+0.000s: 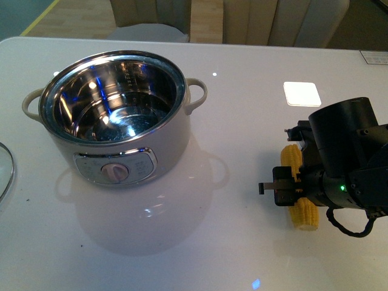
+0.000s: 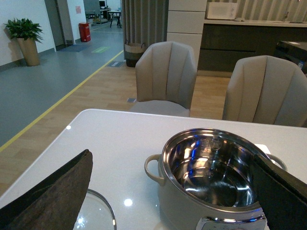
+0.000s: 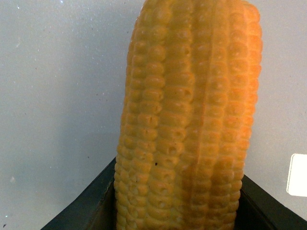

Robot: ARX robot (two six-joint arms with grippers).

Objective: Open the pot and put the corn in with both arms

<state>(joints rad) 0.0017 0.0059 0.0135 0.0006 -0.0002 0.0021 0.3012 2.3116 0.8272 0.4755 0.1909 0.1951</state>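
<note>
The cream-white pot (image 1: 176,142) stands uncovered on the left half of the table, its steel inside empty and its dial facing me. It also shows in the left wrist view (image 2: 189,211). My right gripper (image 1: 296,187) is shut on the corn (image 1: 304,213), which lies low at the table's right side, well apart from the pot. In the right wrist view the corn (image 3: 192,120) fills the space between the black fingers (image 3: 86,206). My left gripper (image 2: 171,160) is open and empty, looking over the pot from its near-left side. It is out of the front view.
A glass lid (image 1: 3,170) lies on the table at the left edge, beside the pot, and shows in the left wrist view (image 2: 98,211). A white square pad (image 1: 302,93) lies at the back right. Two chairs (image 2: 165,76) stand behind the white table (image 1: 242,121).
</note>
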